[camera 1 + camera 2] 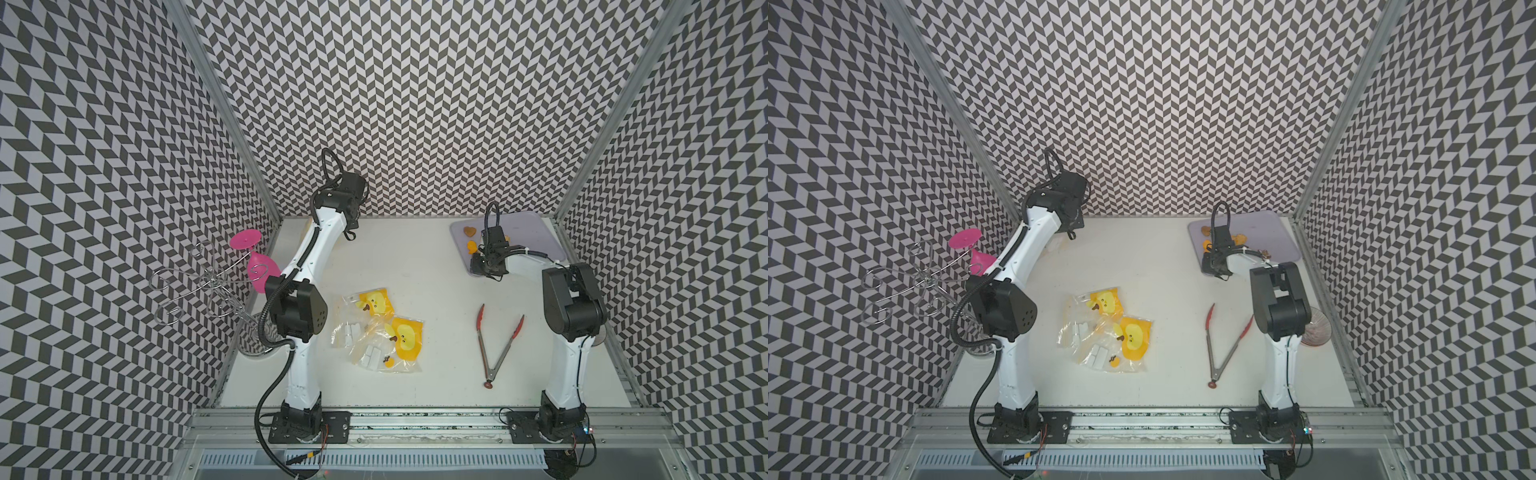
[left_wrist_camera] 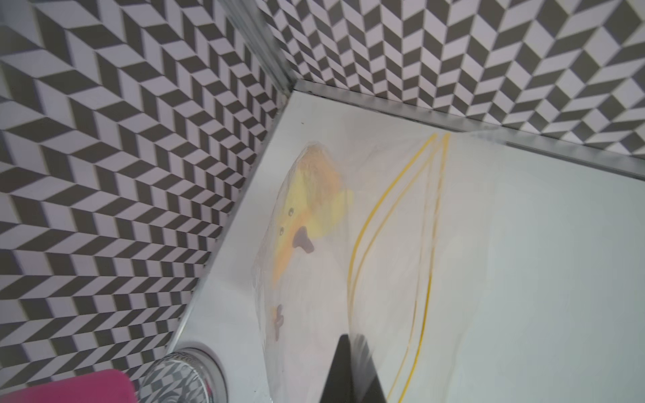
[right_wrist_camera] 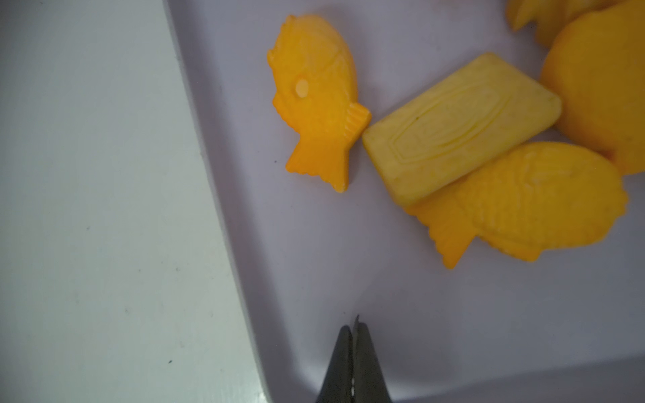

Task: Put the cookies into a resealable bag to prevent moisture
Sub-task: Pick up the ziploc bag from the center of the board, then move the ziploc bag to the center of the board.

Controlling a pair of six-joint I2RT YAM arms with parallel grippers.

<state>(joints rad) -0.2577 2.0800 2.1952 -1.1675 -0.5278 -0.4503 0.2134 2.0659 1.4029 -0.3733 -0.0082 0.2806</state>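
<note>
Cookies are lying in a loose cluster on the lavender tray at the far right corner of the white table. Up close, an orange fish is resting just beside a pale yellow rectangle, its tail almost at the rectangle's corner. The rectangle is leaning partly over a second fish, and a round orange piece is crowding in beside them. A brown heart is sitting apart, nearer the tray's far left corner.

The right gripper is hanging low over a bare patch of the tray near its rim, jaws pressed together and carrying no cookie.

Across the table the left arm is reaching into the far left corner. There the left gripper is pinching, jaws closed, the edge of a clear resealable bag with a yellow zip line and a yellow cartoon print. Whether the bag is touching the tabletop I cannot tell.

Two more printed bags are lying overlapped mid-table, with red-tipped tongs lying spread open to their right. A pink wine glass is hanging on a wire rack by the left wall.
</note>
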